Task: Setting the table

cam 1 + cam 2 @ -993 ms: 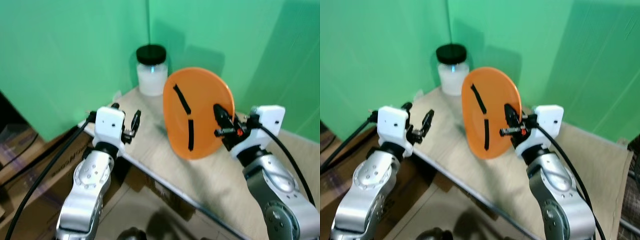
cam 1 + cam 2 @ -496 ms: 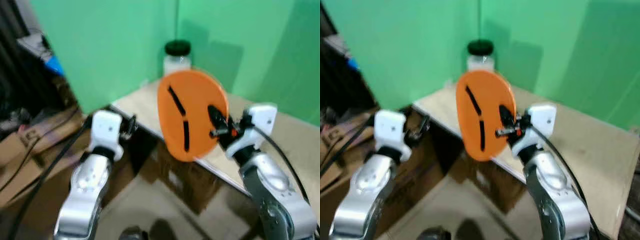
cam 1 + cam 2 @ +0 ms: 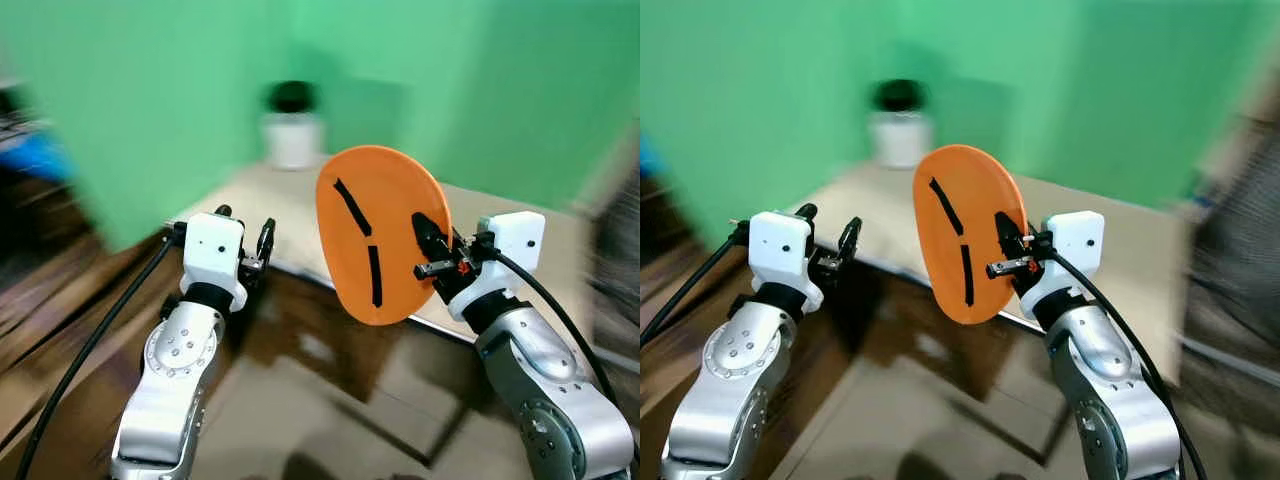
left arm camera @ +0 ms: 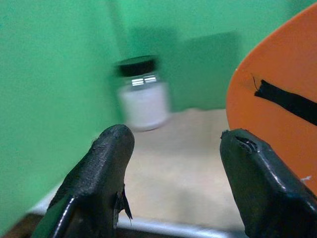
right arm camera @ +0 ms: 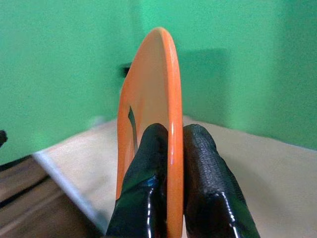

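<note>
This looks like a staged test space rather than a lived-in home: plain green screen walls (image 3: 150, 90) form a corner behind a bare pale tabletop (image 3: 1110, 235), with a lidded white jar (image 4: 142, 94) standing beyond the left fingers (image 4: 101, 168).

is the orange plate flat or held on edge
On edge: the right gripper pinches the orange plate by its rim, upright in the air above the table.

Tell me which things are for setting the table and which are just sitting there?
For the job:
- orange plate, held on edge by the right pincer
- table
- left pincer, open and holding nothing

Just there:
- white jar with black lid on the table's far corner
</note>
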Robot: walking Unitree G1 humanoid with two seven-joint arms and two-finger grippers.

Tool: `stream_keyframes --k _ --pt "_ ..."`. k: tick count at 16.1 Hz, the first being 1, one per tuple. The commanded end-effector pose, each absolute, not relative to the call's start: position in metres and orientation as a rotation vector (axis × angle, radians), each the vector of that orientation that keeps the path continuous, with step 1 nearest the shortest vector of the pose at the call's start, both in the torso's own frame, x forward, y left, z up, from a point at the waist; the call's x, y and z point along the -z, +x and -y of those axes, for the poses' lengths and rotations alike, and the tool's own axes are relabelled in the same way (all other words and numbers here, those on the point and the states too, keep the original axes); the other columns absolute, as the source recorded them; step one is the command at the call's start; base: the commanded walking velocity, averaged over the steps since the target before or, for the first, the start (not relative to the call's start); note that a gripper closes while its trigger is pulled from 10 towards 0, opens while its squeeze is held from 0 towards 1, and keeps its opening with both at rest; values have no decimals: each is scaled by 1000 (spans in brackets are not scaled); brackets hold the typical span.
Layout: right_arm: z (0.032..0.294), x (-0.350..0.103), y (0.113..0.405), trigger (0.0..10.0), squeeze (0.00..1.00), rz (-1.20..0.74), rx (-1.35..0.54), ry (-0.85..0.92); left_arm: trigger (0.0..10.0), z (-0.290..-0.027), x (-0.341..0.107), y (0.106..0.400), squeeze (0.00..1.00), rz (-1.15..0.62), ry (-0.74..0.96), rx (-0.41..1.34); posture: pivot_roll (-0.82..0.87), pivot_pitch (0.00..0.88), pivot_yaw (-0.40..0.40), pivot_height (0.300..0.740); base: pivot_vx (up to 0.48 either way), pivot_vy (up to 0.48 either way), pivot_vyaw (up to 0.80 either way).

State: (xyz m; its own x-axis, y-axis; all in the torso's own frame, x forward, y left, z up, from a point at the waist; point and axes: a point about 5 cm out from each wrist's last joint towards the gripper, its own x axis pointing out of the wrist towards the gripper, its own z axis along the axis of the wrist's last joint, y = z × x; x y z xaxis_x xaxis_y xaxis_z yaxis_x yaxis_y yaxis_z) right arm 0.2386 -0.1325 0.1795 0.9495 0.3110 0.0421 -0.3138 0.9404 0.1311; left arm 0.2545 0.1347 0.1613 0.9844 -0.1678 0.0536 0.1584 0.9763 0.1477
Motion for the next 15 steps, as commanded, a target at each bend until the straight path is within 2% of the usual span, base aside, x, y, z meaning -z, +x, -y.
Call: stream_keyframes --k 1,7,15 --pt "133 -191 239 10000 0 71 -315 145 10000 -135 -160 256 0 56 129 151 -85 0 41 740 0 0 -800" --pt "133 -189 239 10000 0 52 -321 113 10000 -133 -159 256 0 45 123 128 -82 36 33 740 0 0 -800" --pt "135 -188 240 10000 0 36 -327 125 10000 -135 -158 254 0 35 127 117 -74 38 14 740 0 0 -800"
